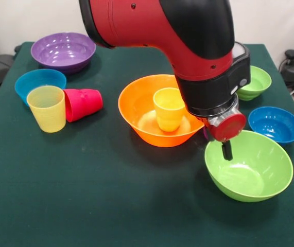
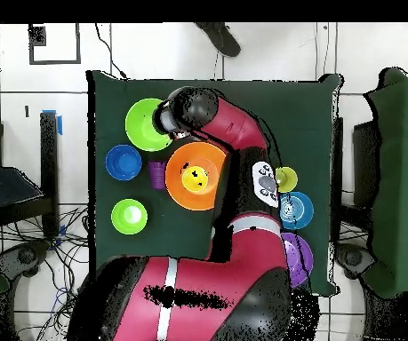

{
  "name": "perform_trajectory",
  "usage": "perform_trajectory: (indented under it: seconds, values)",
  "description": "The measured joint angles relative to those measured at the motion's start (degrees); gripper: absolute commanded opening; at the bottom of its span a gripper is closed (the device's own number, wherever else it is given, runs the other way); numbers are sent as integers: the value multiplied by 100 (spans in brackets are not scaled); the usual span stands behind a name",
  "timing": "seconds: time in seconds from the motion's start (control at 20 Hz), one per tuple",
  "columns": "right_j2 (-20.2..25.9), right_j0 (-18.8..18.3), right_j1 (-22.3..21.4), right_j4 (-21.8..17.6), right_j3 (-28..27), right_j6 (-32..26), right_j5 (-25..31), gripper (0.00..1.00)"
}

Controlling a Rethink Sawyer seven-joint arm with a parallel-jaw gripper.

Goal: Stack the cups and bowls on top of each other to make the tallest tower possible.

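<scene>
The large orange bowl (image 1: pixel 136 100) (image 2: pixel 177 160) stands mid-table with the yellow-orange cup (image 1: pixel 169 108) (image 2: pixel 195 178) upright inside it. My gripper (image 1: pixel 227 151) hangs at the near-left rim of the large lime green bowl (image 1: pixel 255 172) (image 2: pixel 140 129); it is open and empty. The purple cup (image 2: pixel 156 174) lies between these two bowls and is almost hidden behind the wrist in the front view. The pale yellow cup (image 1: pixel 47 108) stands upright, and the red-pink cup (image 1: pixel 82 104) lies on its side beside it.
The large purple bowl (image 1: pixel 63 50) sits at the far left corner, with a small blue bowl (image 1: pixel 39 82) in front of it. A small lime green bowl (image 1: pixel 255 82) and a second small blue bowl (image 1: pixel 275 123) lie at the right.
</scene>
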Motion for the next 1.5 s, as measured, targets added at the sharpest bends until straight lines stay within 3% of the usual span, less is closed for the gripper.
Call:
perform_trajectory:
  seconds: [0.6, 1.5]
  values:
    - [0, 9, 48, -336, -296, 0, 169, 100]
    - [-2, 16, 636, -807, -909, 0, 170, 100]
